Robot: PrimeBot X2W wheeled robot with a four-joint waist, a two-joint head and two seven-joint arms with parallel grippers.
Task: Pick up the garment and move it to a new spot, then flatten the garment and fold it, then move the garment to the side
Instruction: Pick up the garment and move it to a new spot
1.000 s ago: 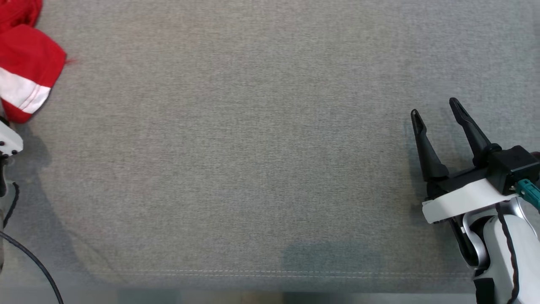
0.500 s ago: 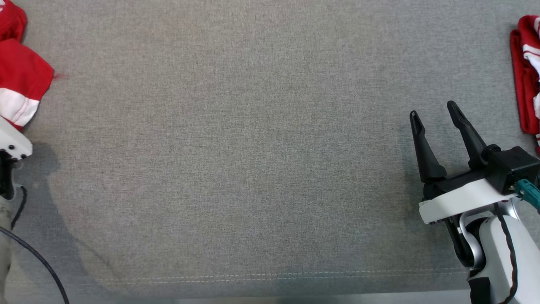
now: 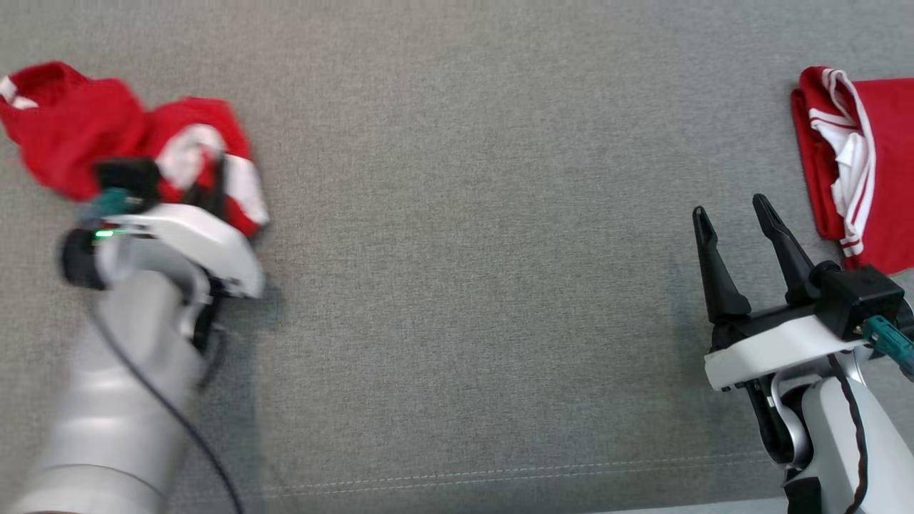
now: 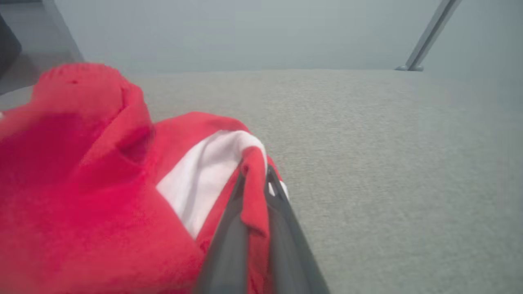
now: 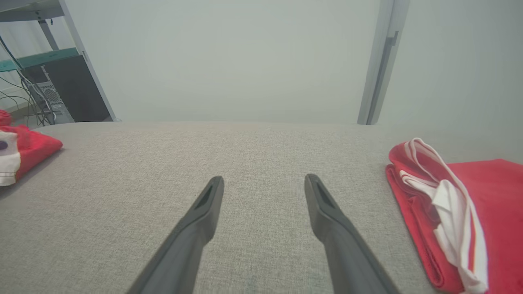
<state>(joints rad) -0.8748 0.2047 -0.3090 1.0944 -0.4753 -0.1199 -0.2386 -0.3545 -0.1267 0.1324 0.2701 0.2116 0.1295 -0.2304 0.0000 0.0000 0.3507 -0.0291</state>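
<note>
My left gripper [image 4: 256, 176] is clamped on a red-and-white fold of the crumpled garment [image 3: 71, 135]. The cloth is pinched between both fingers [image 4: 229, 245], and the rest bunches beside them. That garment lies on the grey tabletop [image 3: 464, 250], well apart from the folded red garment [image 3: 885, 157], at the opposite side. My right gripper [image 3: 730, 208] sits just beside the folded garment, jaws spread wide and holding nothing. My left arm is blurred in the head view.
</note>
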